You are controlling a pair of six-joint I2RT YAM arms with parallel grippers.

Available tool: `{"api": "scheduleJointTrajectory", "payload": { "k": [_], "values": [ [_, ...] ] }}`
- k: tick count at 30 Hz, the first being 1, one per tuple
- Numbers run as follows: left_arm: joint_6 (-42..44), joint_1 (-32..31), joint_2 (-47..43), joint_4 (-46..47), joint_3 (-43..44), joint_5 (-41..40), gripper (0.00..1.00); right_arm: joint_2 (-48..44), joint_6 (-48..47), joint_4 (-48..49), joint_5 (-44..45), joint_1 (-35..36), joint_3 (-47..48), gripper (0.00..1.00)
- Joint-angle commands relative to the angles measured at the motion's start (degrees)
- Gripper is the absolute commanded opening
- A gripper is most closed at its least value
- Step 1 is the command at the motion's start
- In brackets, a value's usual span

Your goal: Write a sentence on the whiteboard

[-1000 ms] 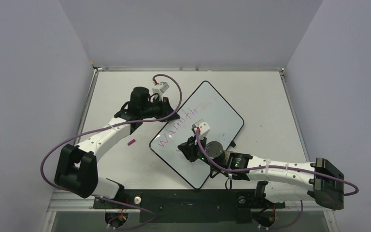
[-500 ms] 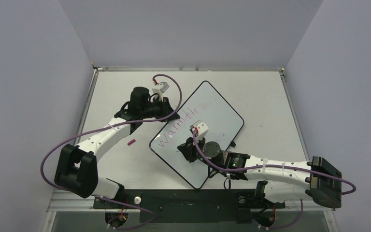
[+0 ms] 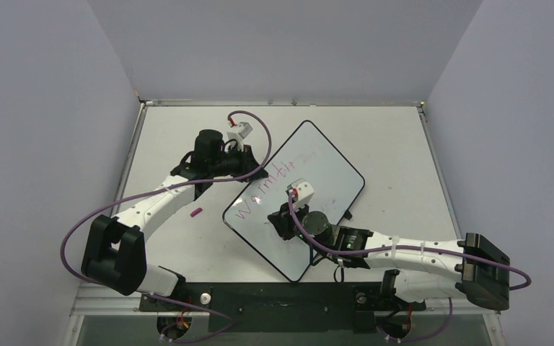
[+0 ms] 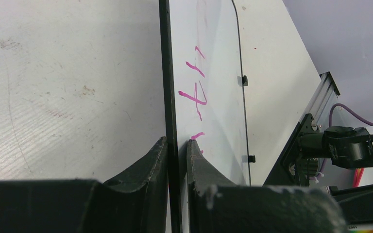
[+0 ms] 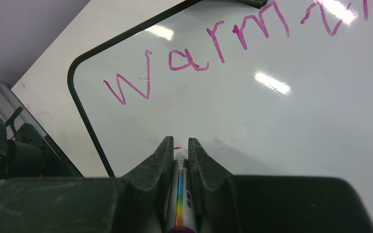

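Plain pale lavender-grey walls [image 3: 43, 108] enclose an off-white tabletop [image 3: 389, 144] on three sides.

White arm links [image 3: 155, 204], black joints [image 3: 112, 252], purple cables [image 3: 63, 245], black pincer fingers [image 4: 150, 162]

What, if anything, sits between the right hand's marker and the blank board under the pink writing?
Nothing visible. The marker in the right hand has its tip at the whiteboard, bare below the writing. The left hand grips the rim, clear of it.

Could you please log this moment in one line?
left pincer: shut on black-rimmed white whiteboard | right pincer: shut on white marker | pink handwritten sentence: "Warmth"
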Motion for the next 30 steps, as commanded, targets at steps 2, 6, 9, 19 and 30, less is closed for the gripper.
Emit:
{"api": "scheduleJointTrajectory", "payload": {
  "k": [2, 6, 9, 19, 30],
  "values": [
    [4.82, 1.20, -1.49, 2.85, -0.10, -4.30, 0.00, 1.07, 0.79, -2.07, 2.36, -0.35, 1.10, 0.00],
    [4.82, 1.23, -1.54, 2.85, -0.14, -4.38, 0.00, 0.30, 1.37, -2.73, 2.31, -0.27, -0.01, 0.00],
    [4.82, 1.24, -1.56, 2.85, -0.14, -4.46, 0.00, -0.85, 2.10, -3.10, 2.32, -0.26, -1.42, 0.00],
    [4.76, 1.24, -1.60, 2.85, -0.12, -4.52, 0.00, -3.83, 4.18, -4.18, 3.86, -0.22, -5.22, 0.00],
    [4.82, 1.24, -1.69, 2.85, -0.18, -4.59, 0.00, 1.44, 1.29, -7.13, 5.95, -3.00, 2.48, 0.00]
  ]
}}
